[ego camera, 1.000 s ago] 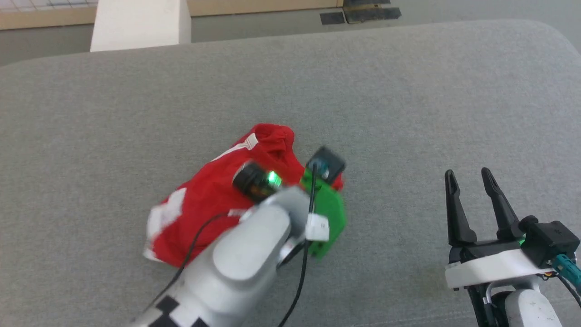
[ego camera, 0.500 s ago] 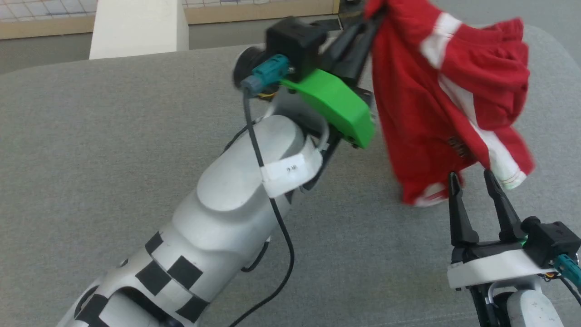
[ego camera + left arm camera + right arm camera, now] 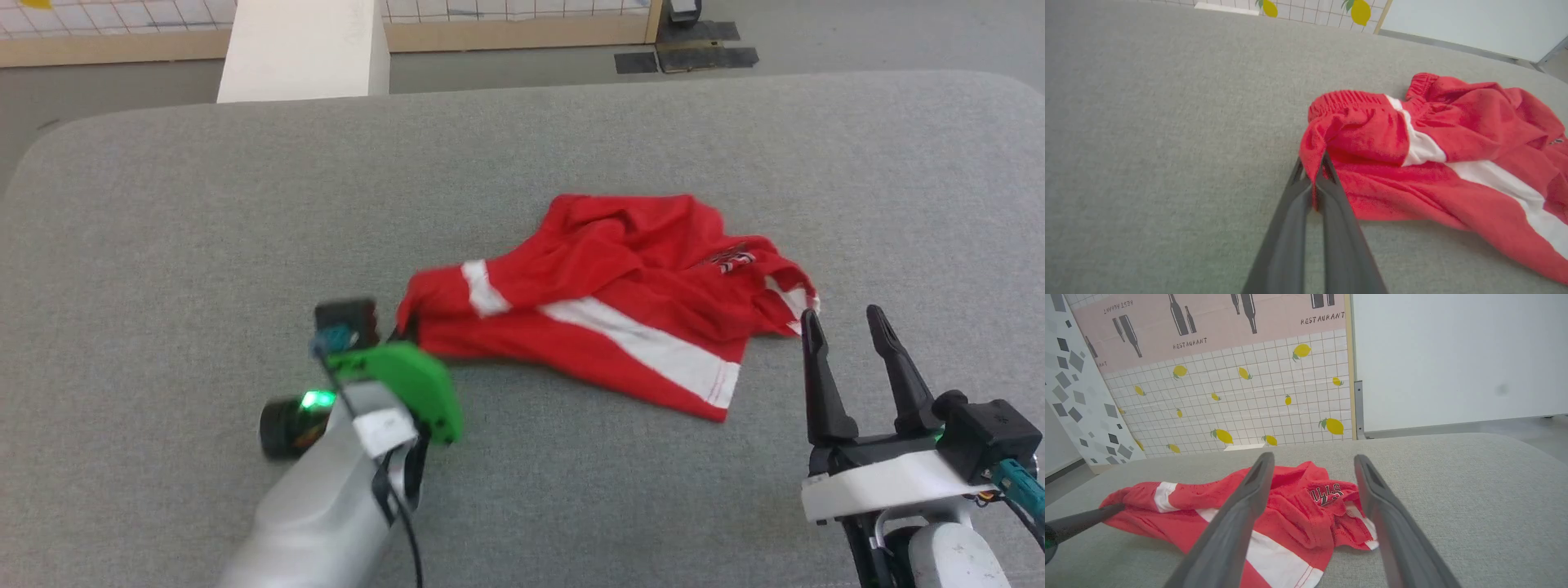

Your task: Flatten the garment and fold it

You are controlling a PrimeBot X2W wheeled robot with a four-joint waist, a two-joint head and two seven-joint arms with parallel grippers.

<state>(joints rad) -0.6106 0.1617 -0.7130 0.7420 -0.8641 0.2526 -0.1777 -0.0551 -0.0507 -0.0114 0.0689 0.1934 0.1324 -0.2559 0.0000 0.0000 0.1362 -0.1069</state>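
Head view: crumpled bright red soft fabric shorts with white side stripes (image 3: 620,302) lie centrally on the grey felt-covered surface (image 3: 180,245). At their nine o'clock edge, the left gripper (image 3: 400,331) pinches the cloth. At their four o'clock, the right gripper (image 3: 845,314) is spread and empty. Left wrist view: the closed fingers clamp a red fold by the waistband. Right wrist view: the shorts lie at twelve o'clock beyond the parted fingers.

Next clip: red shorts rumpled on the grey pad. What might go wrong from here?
1. The left pincer is shut on a thin fold by the waistband of the bright red soft fabric shorts; a pull may slip it free.
2. The shorts lie bunched, so a one-sided tug may drag the heap without flattening it.
3. The open right pincer stands beside the hem corner and might snag it.
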